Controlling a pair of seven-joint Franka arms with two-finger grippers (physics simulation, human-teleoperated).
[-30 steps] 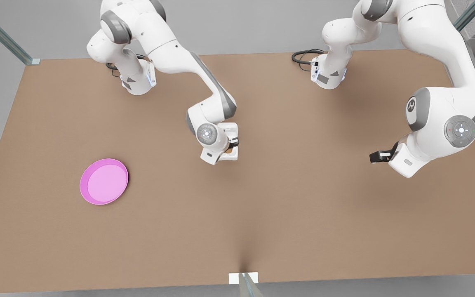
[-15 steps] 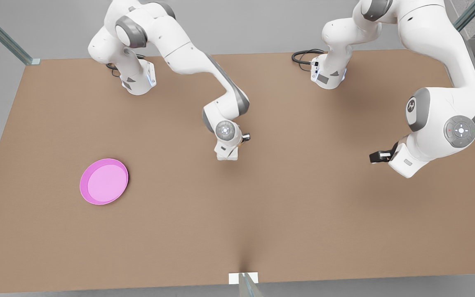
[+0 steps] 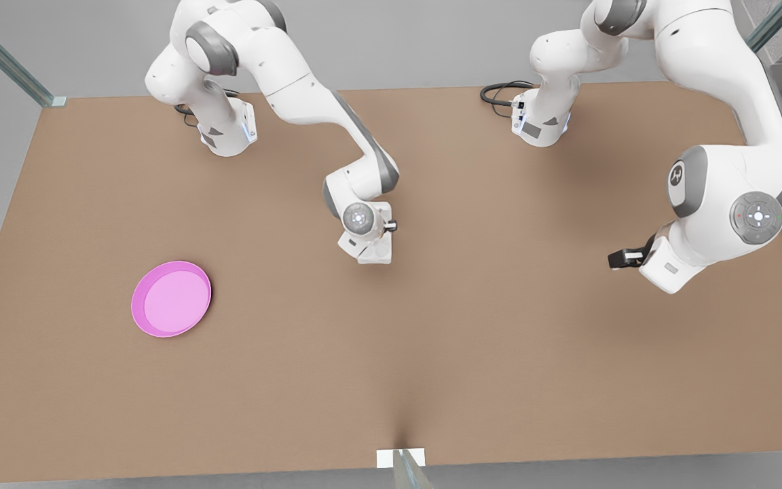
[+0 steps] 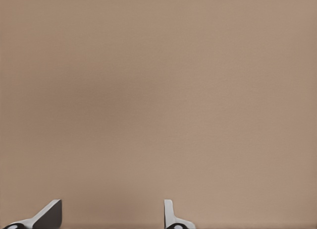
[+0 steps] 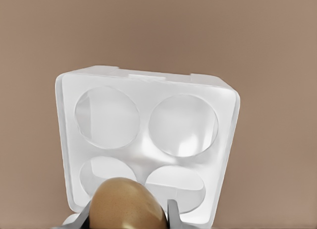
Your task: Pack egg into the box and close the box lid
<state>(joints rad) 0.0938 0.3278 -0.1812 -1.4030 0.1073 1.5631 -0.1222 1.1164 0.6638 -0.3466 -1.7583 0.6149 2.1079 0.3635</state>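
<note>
The right gripper (image 5: 129, 216) grips the egg (image 5: 128, 205) just above the box (image 5: 148, 135) at mid-table (image 3: 499, 339) — cups bare. The left gripper (image 3: 620, 258) waits well apart, fingers spread.

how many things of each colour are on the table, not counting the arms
pink: 1, the plate
white: 1, the box
tan: 1, the egg, held in the right gripper above the box
total: 3
</note>
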